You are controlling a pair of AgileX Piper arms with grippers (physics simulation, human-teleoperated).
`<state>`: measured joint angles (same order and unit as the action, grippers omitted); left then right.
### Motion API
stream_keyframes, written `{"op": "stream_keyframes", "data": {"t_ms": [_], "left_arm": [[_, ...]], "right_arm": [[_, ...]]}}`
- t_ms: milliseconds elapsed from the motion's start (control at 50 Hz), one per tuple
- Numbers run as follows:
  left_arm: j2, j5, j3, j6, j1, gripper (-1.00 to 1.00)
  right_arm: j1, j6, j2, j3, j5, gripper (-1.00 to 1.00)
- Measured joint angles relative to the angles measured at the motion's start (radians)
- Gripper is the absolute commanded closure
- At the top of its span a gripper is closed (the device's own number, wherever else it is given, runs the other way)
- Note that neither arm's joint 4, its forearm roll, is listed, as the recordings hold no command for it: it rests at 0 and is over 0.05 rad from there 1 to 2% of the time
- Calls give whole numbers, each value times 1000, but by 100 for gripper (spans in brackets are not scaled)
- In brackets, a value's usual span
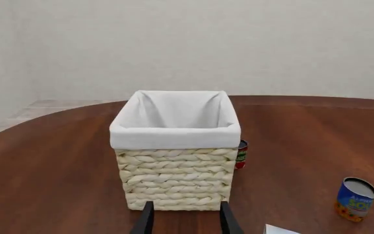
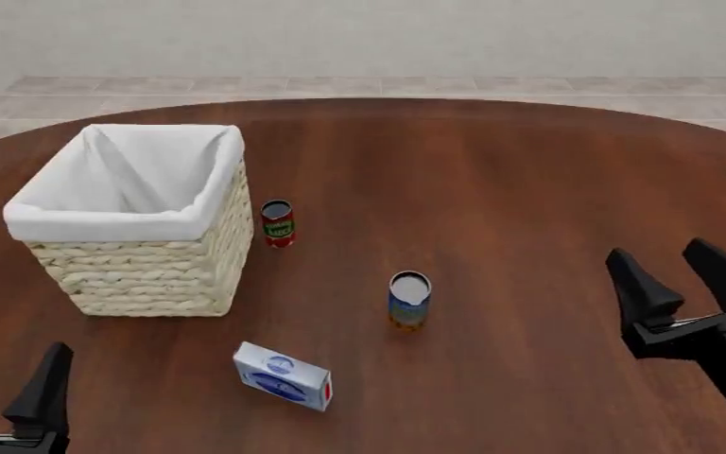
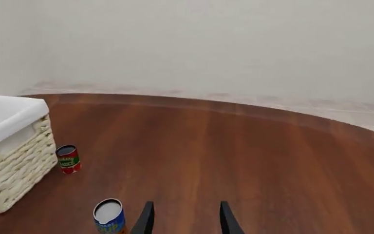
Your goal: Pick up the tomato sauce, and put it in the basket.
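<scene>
Brown table [image 2: 490,180] is holding a hard, smooth sauce can [image 2: 276,223] right of the basket [image 2: 136,274]; grab its round sides. Both claws, left [image 2: 8,383] and right [image 2: 684,274], are waiting open.

Right wrist view. Right gripper [image 3: 184,219], two dark fingers spread apart with nothing between them, above the brown wooden table [image 3: 239,156]. Basket [image 3: 11,151], pale wicker with a white liner over its rim, partly cut by the frame edge. Tomato sauce [image 3: 68,159], upright, just beside the basket wall. Blue-and-orange can [image 3: 109,217], upright, near the gripper fingers, well apart from the tomato sauce
</scene>
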<state>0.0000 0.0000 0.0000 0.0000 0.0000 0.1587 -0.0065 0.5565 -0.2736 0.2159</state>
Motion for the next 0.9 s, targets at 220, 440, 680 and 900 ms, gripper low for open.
{"op": "stream_keyframes", "data": {"t_ms": [220, 440, 680, 900], "left_arm": [[0, 0, 0, 0, 0, -100], [0, 0, 0, 0, 0, -100], [0, 0, 0, 0, 0, -100], [0, 0, 0, 0, 0, -100]], "right_arm": [[59, -34, 165, -101, 37, -100], [120, -66, 333, -199, 54, -100], [175, -85, 504, -325, 38, -100], [227, -94, 629, -433, 1, -100]]}}
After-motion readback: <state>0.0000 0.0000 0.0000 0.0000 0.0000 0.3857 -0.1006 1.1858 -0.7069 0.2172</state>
